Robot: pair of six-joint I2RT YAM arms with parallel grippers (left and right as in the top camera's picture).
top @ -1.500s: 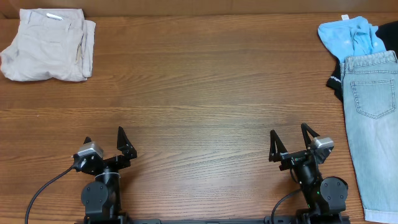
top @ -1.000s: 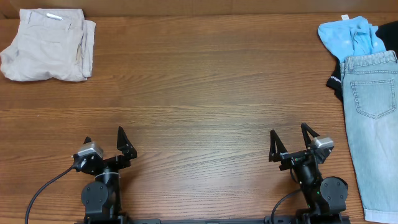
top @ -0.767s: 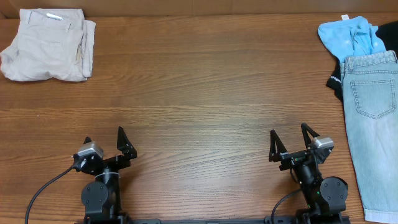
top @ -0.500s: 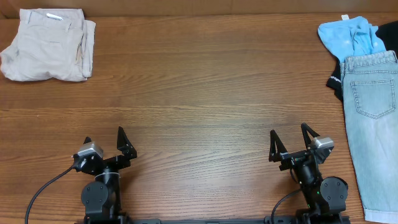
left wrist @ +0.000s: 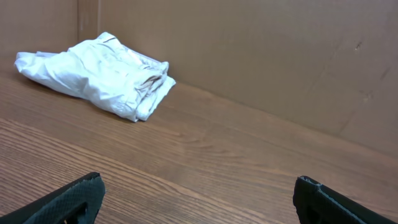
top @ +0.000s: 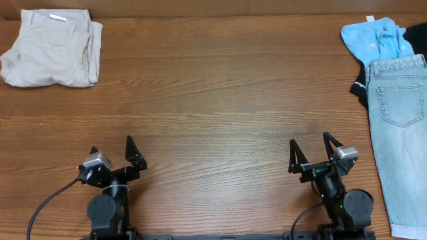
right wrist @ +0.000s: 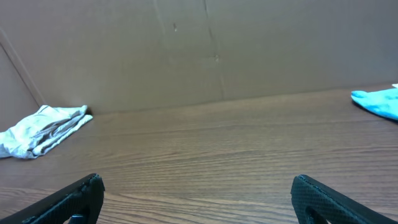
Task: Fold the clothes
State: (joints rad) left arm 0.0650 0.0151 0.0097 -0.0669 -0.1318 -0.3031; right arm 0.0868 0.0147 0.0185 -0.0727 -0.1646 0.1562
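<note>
Light-wash denim shorts (top: 402, 140) lie flat along the table's right edge, back pocket up. A sky-blue T-shirt (top: 377, 40) and a black garment (top: 360, 90) lie crumpled just above them at the far right; the T-shirt's edge shows in the right wrist view (right wrist: 379, 101). Folded beige shorts (top: 52, 48) sit at the far left corner, also in the left wrist view (left wrist: 99, 74) and the right wrist view (right wrist: 43, 130). My left gripper (top: 112, 152) and right gripper (top: 310, 149) are both open and empty near the front edge, the right one near the denim shorts.
A brown cardboard wall (left wrist: 249, 56) stands along the table's far edge. The wooden table (top: 220, 100) stretches bare between the beige shorts and the pile at the right. A black cable (top: 47, 200) runs from the left gripper's wrist.
</note>
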